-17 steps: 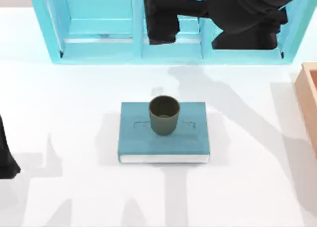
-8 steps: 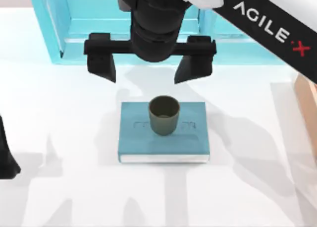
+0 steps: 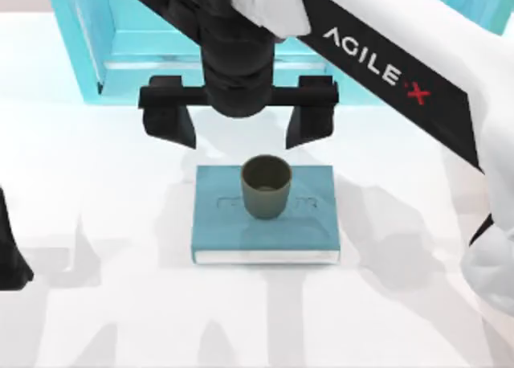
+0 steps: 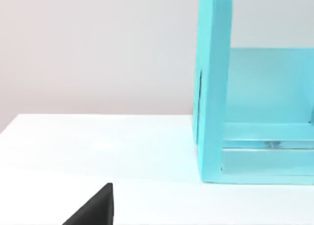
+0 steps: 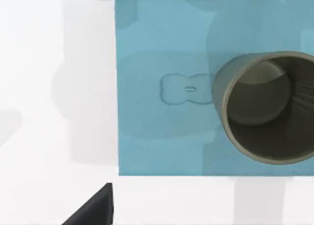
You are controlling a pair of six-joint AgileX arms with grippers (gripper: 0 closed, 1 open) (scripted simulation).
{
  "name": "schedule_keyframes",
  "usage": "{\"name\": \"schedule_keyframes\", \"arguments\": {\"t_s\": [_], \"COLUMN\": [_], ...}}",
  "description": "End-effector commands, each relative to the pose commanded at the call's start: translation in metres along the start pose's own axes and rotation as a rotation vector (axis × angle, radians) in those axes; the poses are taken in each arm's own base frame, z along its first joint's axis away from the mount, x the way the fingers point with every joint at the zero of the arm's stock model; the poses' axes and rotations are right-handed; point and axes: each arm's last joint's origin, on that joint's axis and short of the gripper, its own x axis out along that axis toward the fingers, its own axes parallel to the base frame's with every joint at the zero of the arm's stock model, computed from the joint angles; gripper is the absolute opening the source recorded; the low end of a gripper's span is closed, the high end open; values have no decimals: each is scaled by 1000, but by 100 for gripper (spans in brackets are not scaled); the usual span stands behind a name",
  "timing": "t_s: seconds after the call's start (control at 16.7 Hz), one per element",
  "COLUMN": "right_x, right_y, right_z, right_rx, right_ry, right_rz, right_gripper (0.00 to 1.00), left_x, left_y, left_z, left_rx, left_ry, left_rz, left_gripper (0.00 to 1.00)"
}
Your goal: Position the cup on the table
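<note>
White table [image 3: 96,183] spread across the whole scene. Light-blue shelf [image 3: 144,55] along the far edge, its side wall and floor close in the left wrist view [image 4: 213,87]. Right arm [image 3: 385,63] reaching in from the right, slanting over the shelf toward the centre. Teal book [image 3: 265,231] lying flat mid-table, seen from above in the right wrist view [image 5: 162,48]. Right gripper [image 3: 238,127] poised above the book's far edge, just beyond the cup, jaws spread wide, gripping nothing. Left arm [image 3: 10,247] parked at the left edge, jaws impossible to judge. Cup [image 3: 266,186] upright on the book's far half, not on the bare table, mouth up and dark inside [image 5: 267,107].
</note>
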Motion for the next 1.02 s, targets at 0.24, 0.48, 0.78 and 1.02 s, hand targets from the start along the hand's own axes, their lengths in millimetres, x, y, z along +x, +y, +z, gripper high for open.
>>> {"name": "schedule_keyframes", "arguments": {"t_s": [0.24, 0.48, 0.78, 1.02], "right_x": [0, 14, 73, 99], "right_y": [0, 2, 3, 0], "right_z": [0, 3, 3, 0], "right_rx": [0, 1, -1, 0], "right_ry": [1, -4, 4, 0], "right_rz": [1, 4, -4, 0], "right_gripper": [100, 100, 100, 100], "left_x": [0, 0, 0, 0], "left_y": [0, 0, 0, 0], "left_z": [0, 0, 0, 0], "left_rx": [0, 0, 0, 0], "left_ry": [0, 0, 0, 0], "left_rz": [0, 0, 0, 0], "left_gripper": [100, 100, 100, 100]}}
